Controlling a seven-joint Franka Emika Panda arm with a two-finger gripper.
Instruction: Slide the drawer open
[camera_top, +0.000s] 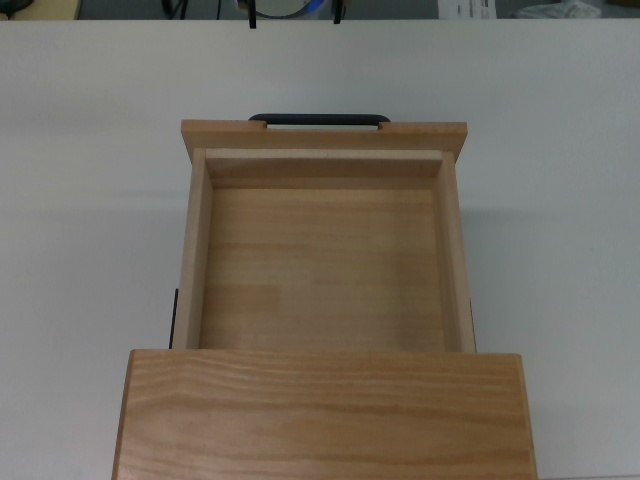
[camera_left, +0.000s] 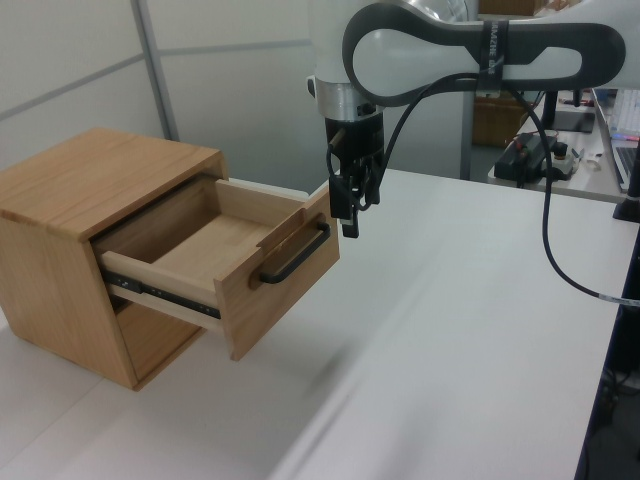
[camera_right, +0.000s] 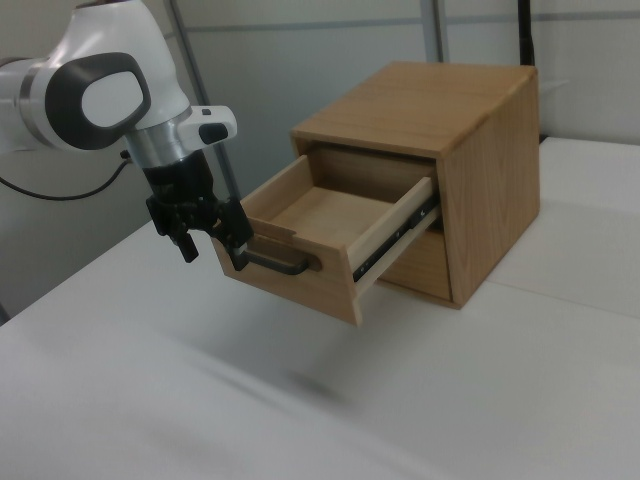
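Drawer (camera_left: 225, 262) pulled well out of the cabinet (camera_left: 70, 215), interior bare, black handle (camera_left: 295, 258) facing away from the cabinet. Claw (camera_right: 212, 240) hangs fingers-down out in front of the front panel, a clear gap away from the handle; its fingers stand apart with nothing between them, both fingers well clear of the bar, not touching it. All above the white worktop (camera_left: 450, 330).
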